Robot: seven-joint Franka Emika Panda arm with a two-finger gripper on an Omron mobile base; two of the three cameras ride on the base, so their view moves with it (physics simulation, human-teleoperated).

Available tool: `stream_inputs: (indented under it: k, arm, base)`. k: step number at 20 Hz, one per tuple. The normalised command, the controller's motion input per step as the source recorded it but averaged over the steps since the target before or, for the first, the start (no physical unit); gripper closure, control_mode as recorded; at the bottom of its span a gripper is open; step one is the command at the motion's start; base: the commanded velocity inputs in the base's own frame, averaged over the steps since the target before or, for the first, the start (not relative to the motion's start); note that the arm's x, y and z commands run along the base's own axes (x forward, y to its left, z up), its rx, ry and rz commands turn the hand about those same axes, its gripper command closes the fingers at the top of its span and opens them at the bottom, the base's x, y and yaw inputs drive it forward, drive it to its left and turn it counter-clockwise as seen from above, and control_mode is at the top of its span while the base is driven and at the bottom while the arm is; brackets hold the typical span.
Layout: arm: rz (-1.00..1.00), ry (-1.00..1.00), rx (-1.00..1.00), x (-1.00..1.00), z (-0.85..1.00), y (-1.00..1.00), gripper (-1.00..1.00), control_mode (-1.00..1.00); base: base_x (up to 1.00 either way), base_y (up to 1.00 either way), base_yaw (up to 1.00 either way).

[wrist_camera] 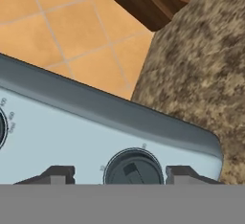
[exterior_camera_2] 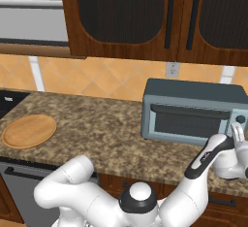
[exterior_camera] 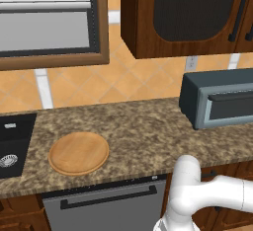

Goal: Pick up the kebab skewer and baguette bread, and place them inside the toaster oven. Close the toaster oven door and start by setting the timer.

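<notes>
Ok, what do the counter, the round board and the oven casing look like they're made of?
Counter: speckled brown-grey pattern, looks like polished granite or a stone-look laminate. Round board: light wood with faint grain lines and a raised rim, matte. Oven casing: flat blue-grey, probably painted metal, with little sheen; its dial looks like dark plastic. It's all rendered, so these are impressions only.

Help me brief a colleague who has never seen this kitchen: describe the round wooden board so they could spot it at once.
Start at the speckled brown granite counter under the dark wooden wall cabinets. The wooden board lies flat at its left end, beside the black sink and above the grey dishwasher. It is the counter's sole round, light-tan thing; the blue-grey toaster oven far to its right is boxy.
</notes>
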Motion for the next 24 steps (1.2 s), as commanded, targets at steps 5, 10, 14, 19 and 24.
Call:
stream_inputs:
  k: [5, 10, 14, 19, 24]
  arm:
    - [0.02, 0.0, 0.02, 0.3, -0.01, 0.08, 1.0, -1.0]
    - [0.02, -0.06, 0.06, 0.09, -0.01, 0.2, 1.0, -1.0]
    - [0.01, -0.07, 0.05, 0.0, 0.0, 0.19, 1.0, -1.0]
    - [0.0, -0.05, 0.05, 0.09, 0.0, 0.26, 1.0, -1.0]
    - [0.0, 0.0, 0.16, 0.1, 0.03, 0.4, 1.0, -1.0]
  base:
    - [0.0, 0.0, 0.0]
    - [0.0, 0.0, 0.0]
    - [0.0, 0.0, 0.0]
    - [0.0, 0.0, 0.0]
    - [0.0, 0.0, 0.0]
